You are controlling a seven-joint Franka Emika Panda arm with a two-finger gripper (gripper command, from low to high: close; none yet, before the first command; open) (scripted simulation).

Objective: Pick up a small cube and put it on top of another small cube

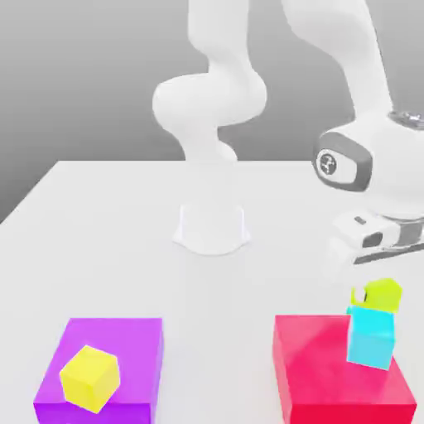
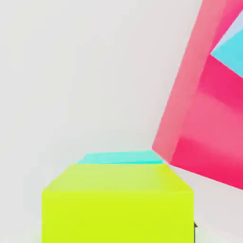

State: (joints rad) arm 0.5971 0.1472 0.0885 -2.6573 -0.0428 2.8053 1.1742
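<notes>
I see the lime cube [image 1: 383,295] at the tool [image 1: 368,291], above a second cyan cube [image 2: 121,157], most probably because it must stand there as the top of a stack; whether the two touch, I cannot tell. Also I cannot tell if the tool is spread or pinching. The red block [image 1: 327,373] carries the larger cyan cube [image 1: 371,337], and the purple block [image 1: 137,344] carries the yellow cube [image 1: 89,378]. I count one lime, one yellow, two cyan cubes and two flat blocks on one table [image 1: 232,290].
</notes>
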